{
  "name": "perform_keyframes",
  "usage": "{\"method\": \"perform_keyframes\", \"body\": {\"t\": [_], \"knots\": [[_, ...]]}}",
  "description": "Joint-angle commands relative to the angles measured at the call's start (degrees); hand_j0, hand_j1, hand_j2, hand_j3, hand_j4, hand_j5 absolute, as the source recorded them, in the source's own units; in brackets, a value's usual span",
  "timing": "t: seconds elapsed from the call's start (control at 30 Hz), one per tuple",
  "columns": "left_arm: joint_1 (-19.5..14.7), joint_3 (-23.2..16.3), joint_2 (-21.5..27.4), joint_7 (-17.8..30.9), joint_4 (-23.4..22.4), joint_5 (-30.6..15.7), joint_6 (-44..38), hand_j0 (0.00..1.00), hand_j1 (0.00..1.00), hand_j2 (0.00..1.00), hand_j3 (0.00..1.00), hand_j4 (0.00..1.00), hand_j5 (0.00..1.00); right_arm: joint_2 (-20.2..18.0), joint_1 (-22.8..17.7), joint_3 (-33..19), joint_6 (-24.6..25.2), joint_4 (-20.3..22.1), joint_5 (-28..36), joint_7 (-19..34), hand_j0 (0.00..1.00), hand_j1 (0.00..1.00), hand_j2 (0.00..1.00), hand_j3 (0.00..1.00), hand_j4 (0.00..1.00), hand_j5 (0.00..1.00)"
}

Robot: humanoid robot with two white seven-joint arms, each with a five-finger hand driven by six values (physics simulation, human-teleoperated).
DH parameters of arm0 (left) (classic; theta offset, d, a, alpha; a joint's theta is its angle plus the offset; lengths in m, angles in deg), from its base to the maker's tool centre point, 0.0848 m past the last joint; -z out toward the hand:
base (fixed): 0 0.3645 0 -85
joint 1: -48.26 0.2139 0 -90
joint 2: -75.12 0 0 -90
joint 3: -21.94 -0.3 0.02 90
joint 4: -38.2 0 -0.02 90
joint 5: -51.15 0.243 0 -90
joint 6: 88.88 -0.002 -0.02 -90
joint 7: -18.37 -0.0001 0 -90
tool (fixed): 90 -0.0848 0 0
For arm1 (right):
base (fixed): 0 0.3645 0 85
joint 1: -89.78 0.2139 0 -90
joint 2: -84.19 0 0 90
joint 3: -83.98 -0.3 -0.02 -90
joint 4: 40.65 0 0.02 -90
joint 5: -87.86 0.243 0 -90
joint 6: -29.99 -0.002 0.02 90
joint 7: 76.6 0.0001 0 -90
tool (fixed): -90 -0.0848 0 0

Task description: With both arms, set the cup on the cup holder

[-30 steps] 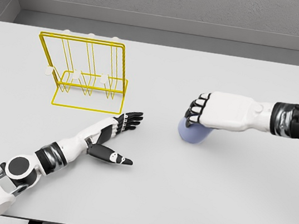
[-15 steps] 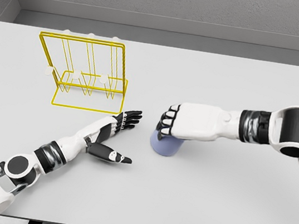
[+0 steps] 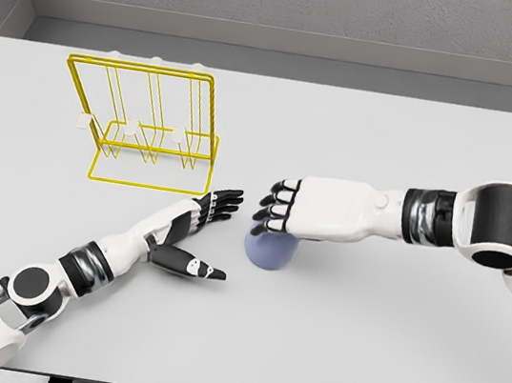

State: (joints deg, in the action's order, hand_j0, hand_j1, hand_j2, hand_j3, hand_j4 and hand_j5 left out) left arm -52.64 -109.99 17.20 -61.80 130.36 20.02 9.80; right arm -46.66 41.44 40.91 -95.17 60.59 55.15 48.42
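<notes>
right hand (image 3: 306, 211) over cup (image 3: 269, 249), mid-table (image 3: 359, 342).

Bright, even, diffuse. Only faint soft shadows on the pale grey matte tabletop (image 3: 330, 338). Sharp throughout, no glare, no edge distortion.

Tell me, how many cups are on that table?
1. The single bluish cup stands near the table's middle, under the right hand, just right of the open left hand. The yellow wire cup holder at the back left holds none. Only the cup's upper part seems hidden.
</notes>
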Motion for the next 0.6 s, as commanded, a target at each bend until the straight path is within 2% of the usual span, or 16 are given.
{"method": "perform_keyframes", "body": {"t": [0.0,0.13,0.2,0.27,0.33,0.37,0.47,0.57], "knots": [[0.0,0.0,0.0,0.0,0.0,-0.2,0.0,1.00,1.00,1.00,1.00,1.00,1.00,0.0,0.1,-0.7,0.2,0.0,0.4,0.0,1.00,1.00,1.00,1.00,1.00,1.00],[0.1,0.0,0.0,0.0,0.0,0.0,0.0,1.00,1.00,1.00,1.00,1.00,1.00,0.1,0.3,-3.7,0.2,0.0,0.7,0.0,1.00,1.00,1.00,1.00,1.00,1.00],[0.0,0.1,-0.7,0.0,0.0,0.0,-0.1,1.00,1.00,1.00,1.00,1.00,1.00,-0.2,0.2,-6.0,0.2,0.0,4.5,0.0,1.00,1.00,1.00,1.00,1.00,1.00],[0.0,0.1,-1.3,0.0,0.0,0.0,-0.1,1.00,1.00,1.00,1.00,1.00,1.00,-1.1,-0.4,-11.3,0.2,-0.1,8.5,0.0,1.00,1.00,1.00,1.00,1.00,1.00],[0.0,0.1,-2.4,0.0,0.0,-0.1,-0.2,1.00,1.00,1.00,1.00,1.00,1.00,-5.0,-2.1,-17.9,0.2,-0.2,14.6,0.0,1.00,1.00,1.00,1.00,1.00,1.00],[-0.1,0.1,-2.8,0.0,0.0,0.0,-0.2,1.00,1.00,1.00,1.00,1.00,1.00,-5.7,-4.7,-22.3,0.2,-0.3,16.5,0.0,1.00,1.00,1.00,1.00,1.00,1.00],[-0.4,0.1,-3.9,-0.1,0.0,0.0,-2.3,1.00,1.00,1.00,1.00,1.00,1.00,-5.2,-14.1,-35.8,0.2,-0.7,17.1,0.0,1.00,1.00,1.00,1.00,1.00,1.00],[-0.8,0.1,-5.4,-0.1,-0.1,0.1,-2.4,1.00,1.00,1.00,1.00,1.00,1.00,-5.5,-19.2,-41.2,0.2,-0.9,23.0,0.0,1.00,1.00,1.00,1.00,1.00,1.00]]}}
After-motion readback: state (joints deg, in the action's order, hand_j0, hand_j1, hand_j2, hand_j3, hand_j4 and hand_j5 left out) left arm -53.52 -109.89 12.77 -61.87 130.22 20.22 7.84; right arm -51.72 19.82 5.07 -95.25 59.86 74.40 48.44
